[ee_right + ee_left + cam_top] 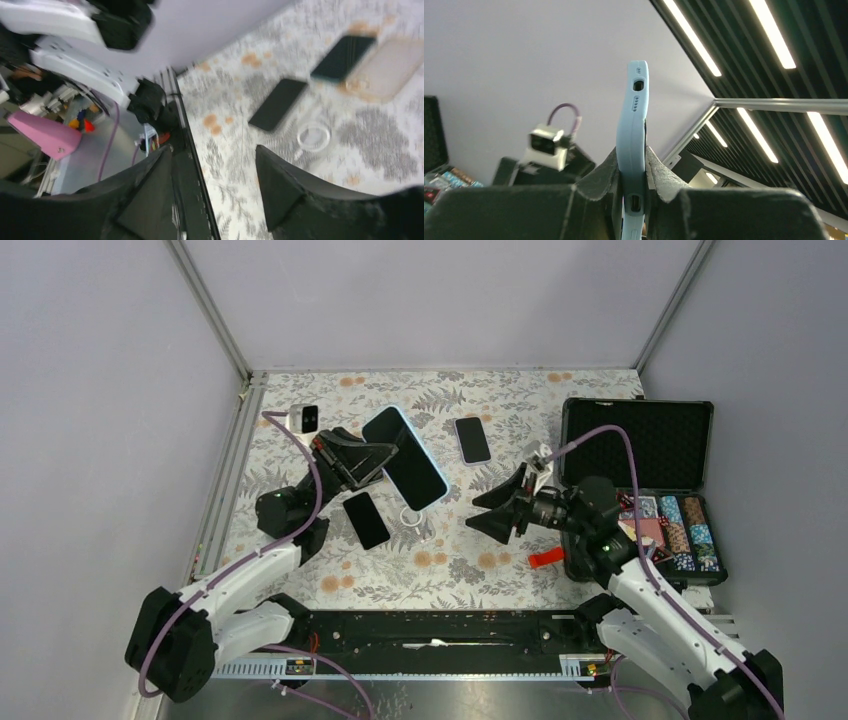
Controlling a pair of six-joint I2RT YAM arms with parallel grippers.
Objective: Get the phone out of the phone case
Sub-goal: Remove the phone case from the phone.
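A: Table (520, 400) first: flowered cloth, crowded. Open chip box (640, 440) at the right edge, with the right arm reaching out from over it. Any risk there?

B: A wide swing back by that arm could clip the box or scatter chips. Minor, I judge.

A: Left gripper (372, 462)?

B: Clamped on the blue case (633, 120) across its thickness, with the phone (408, 462) inside it. The whole is held up off the cloth and tilted, screen toward the overhead camera. The pinch is near one edge, and most of the slab hangs out beyond the fingers.

A: So a push at the far side levers it.

B: Yes. It could twist in the pads, or slip and drop toward the loose black phone (366, 519) on the cloth just beside. The squeeze also presses case against phone, which may stop the phone popping free.

A: Right gripper (478, 512)?

B: Spread wide, holding nothing, pointed at the phone, near but apart. If it closes over case and phone together, nothing separates. It wants the case lip alone.

A: Small stuff?

B: Second loose phone (472, 439) on the far side, white ring (411, 516) by the held phone's near end. A freed phone that falls lands among them.
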